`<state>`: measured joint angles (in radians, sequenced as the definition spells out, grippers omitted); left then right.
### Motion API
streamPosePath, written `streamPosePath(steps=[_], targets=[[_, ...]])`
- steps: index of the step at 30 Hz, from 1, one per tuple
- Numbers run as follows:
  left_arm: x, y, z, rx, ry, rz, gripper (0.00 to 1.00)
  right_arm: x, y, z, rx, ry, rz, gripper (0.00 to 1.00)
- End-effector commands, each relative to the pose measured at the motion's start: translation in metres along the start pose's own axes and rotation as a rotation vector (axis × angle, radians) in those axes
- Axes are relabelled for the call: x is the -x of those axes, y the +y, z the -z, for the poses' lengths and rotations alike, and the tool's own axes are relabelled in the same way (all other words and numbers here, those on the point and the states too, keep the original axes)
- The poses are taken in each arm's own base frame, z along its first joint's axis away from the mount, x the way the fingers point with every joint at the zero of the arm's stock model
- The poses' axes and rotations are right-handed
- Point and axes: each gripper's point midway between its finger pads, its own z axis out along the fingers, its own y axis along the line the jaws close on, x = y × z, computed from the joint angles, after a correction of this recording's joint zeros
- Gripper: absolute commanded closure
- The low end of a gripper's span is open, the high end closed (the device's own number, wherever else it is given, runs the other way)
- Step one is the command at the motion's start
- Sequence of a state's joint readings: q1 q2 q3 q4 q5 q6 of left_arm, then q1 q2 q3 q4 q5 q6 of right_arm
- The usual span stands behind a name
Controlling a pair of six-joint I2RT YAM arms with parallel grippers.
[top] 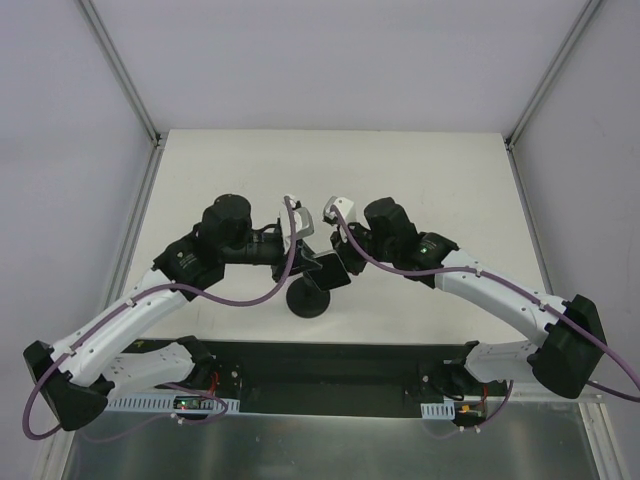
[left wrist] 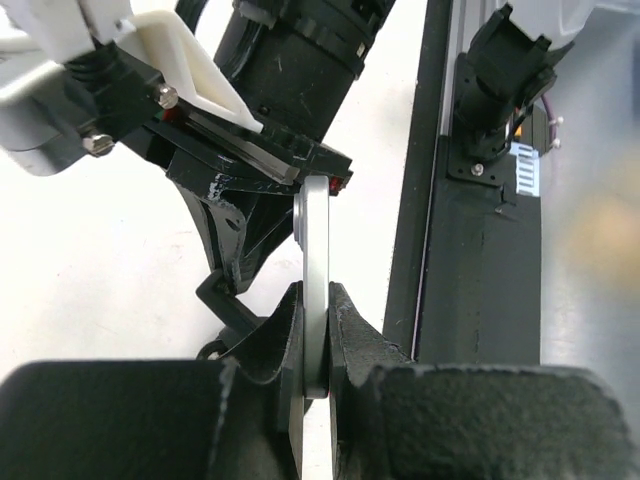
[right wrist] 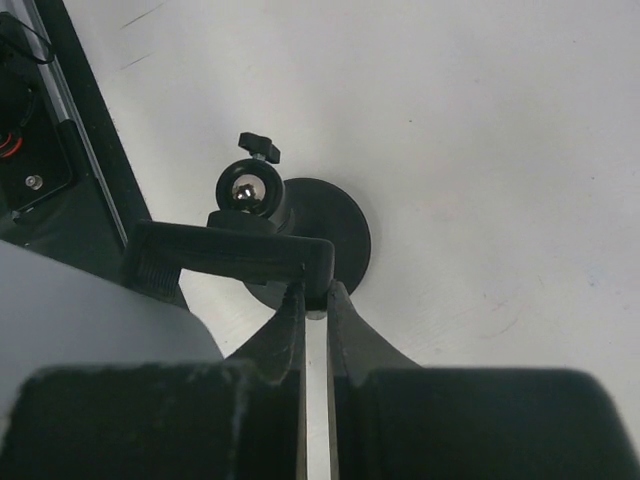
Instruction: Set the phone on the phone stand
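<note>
The phone stand (top: 308,300) sits on the table (top: 420,180), near half, the phone (left wrist: 316,240) above its base

A white, matte desk (top: 400,180) is shown, and its near edge is covered by a black strip (top: 330,375). The left arm's base (top: 185,362) and the right arm's base (top: 480,362) are mounted on this strip. The phone stand (top: 309,298) is set upright on the white surface, resting on its round black disc base. It is placed near the middle of the desk's width, just beyond the strip. Faint grey scuffs are seen on the surface around the base.
</note>
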<state>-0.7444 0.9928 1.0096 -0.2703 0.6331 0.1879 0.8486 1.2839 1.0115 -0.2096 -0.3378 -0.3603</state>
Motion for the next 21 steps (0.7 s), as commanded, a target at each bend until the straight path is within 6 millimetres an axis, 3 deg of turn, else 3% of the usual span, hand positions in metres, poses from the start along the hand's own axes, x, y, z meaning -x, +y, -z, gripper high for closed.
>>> streamPosePath(steps=[1,2,4,5,6,9,15,19,21], targets=[[0.058,-0.006,0.027,0.041,-0.163,-0.007,1.00,0.037,-0.001,0.009,-0.034,-0.109,-0.049,0.99],[0.062,-0.018,0.029,-0.010,-0.175,0.026,1.00,0.039,0.000,0.009,-0.042,-0.117,-0.054,0.98],[0.070,-0.027,0.036,-0.029,-0.207,0.033,1.00,0.036,-0.001,0.008,-0.087,-0.114,-0.061,0.85],[0.071,-0.030,0.039,-0.032,-0.216,0.064,1.00,0.038,0.000,0.008,-0.090,-0.124,-0.066,0.77],[0.071,-0.031,0.041,-0.026,-0.223,0.076,1.00,0.038,-0.002,0.008,-0.112,-0.128,-0.083,0.60],[0.076,-0.034,0.053,0.011,-0.257,0.122,1.00,0.040,-0.001,0.016,-0.132,-0.143,-0.109,0.36],[0.079,-0.039,0.076,0.092,-0.318,0.235,1.00,0.039,-0.002,0.062,-0.220,-0.172,-0.145,0.18],[0.075,-0.035,0.077,0.124,-0.314,0.301,1.00,0.026,-0.009,0.097,-0.293,-0.173,-0.180,0.14],[0.073,-0.037,0.075,0.111,-0.307,0.317,1.00,0.032,0.014,0.112,-0.187,-0.234,-0.167,0.10]])
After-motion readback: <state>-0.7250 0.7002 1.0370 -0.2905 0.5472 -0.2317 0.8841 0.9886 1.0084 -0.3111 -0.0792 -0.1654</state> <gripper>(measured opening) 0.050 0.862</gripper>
